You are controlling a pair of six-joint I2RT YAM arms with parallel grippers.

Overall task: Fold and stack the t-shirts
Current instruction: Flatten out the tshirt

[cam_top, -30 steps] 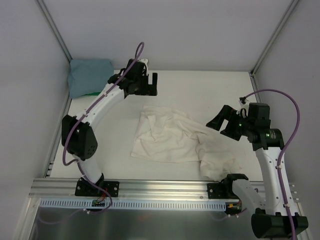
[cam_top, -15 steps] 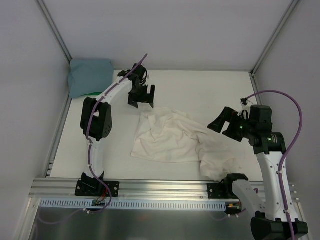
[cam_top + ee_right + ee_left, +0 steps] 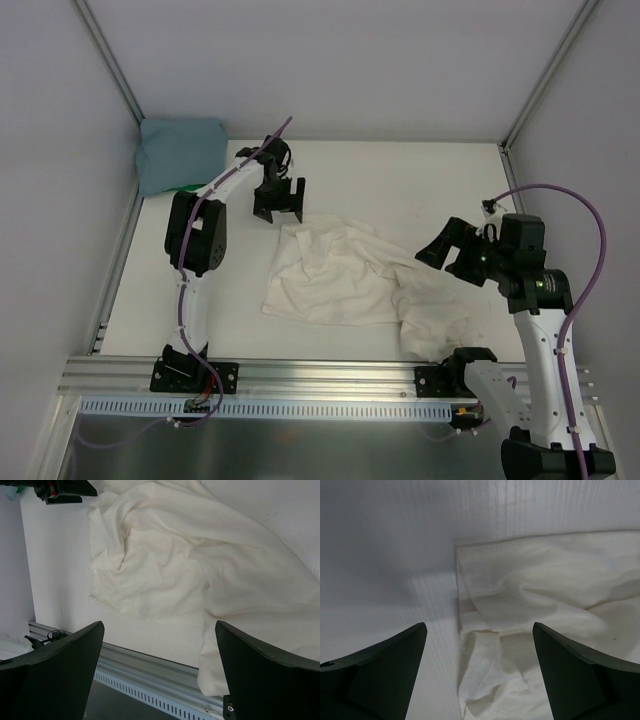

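The off-white cream t-shirt (image 3: 350, 275) lies crumpled in the middle of the table, one part hanging over the near edge at the right (image 3: 430, 335). It also shows in the left wrist view (image 3: 540, 605) and the right wrist view (image 3: 165, 565). The teal-blue t-shirt (image 3: 178, 152) lies folded in the far left corner. My left gripper (image 3: 279, 211) is open and empty, just above the cream shirt's far left corner. My right gripper (image 3: 442, 252) is open and empty, held above the shirt's right side.
White walls and metal posts close in the table on the left, back and right. An aluminium rail (image 3: 320, 375) with the arm bases runs along the near edge. Something small and green (image 3: 183, 187) shows under the teal shirt.
My left arm has swung from the far left down toward the cream shirt's far left corner. My right gripper has shifted slightly. The shirts have not moved.
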